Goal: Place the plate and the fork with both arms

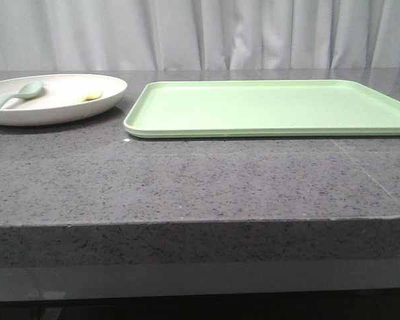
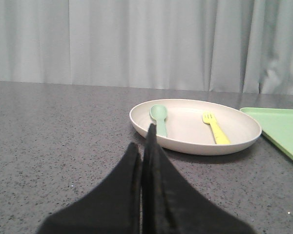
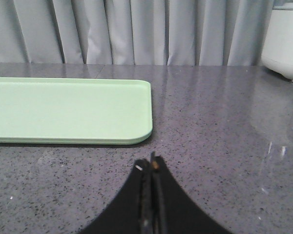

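- Left gripper: black tapered fingers pressed together, holding nothing, low over the speckled grey stone table, well short of the plate.
- Right gripper: fingers likewise closed and empty, near the corner of the light green rectangular plastic tray.
- Large round cream matte plate: sits on the table left of the tray, close to it but not touching. It looks rigid and moderately light. The raised rim is the likely grasp point, and the matte finish should resist slipping.
- Slim pale-yellow plastic fork: lies flat inside the plate, tines pointing away. It looks very light, stiff and thin, and hard to pinch off a flat surface. The flat handle is the best hold.
- Pale teal-green spoon: lies beside the fork in the plate, apart from it.
- Tray: smooth, shallow lip, rounded corners, bare.
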You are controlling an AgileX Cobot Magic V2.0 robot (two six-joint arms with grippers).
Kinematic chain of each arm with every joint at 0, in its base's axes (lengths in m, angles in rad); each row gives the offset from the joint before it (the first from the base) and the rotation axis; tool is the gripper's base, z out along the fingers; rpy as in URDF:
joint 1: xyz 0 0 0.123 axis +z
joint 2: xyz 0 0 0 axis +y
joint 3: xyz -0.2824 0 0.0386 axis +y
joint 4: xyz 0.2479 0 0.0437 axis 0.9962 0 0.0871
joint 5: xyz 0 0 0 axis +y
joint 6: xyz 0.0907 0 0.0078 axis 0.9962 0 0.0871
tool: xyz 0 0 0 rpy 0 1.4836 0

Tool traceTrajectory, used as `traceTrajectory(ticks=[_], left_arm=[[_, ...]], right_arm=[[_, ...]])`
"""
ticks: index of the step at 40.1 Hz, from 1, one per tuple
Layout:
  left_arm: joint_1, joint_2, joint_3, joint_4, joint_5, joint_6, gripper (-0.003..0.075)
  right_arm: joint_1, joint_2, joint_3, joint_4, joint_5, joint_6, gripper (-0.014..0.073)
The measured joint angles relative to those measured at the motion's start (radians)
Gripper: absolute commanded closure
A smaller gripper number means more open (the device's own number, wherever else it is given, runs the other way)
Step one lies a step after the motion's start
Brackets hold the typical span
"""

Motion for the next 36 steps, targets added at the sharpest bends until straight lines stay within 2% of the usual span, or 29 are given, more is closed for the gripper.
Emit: traceTrajectory(ticks=[20,27,36], left_arm=[[0.000,0.000,-0.011,-0.002,-0.017,0.000,0.0738],[0.000,0.000,-0.142,-0.009,0.027,0.000,0.0738],[0.000,0.050,-0.418,-0.009,0.185,0.000,0.0738]], right_arm=[[0.000,0.000,-0.022,0.000,-0.013,0.000,0.0663],[0.000,0.000,-0.185,0.000,0.081,0.000,0.0663],[0.000,0.067,-0.443,0.000,0.292,0.000,0.0663]])
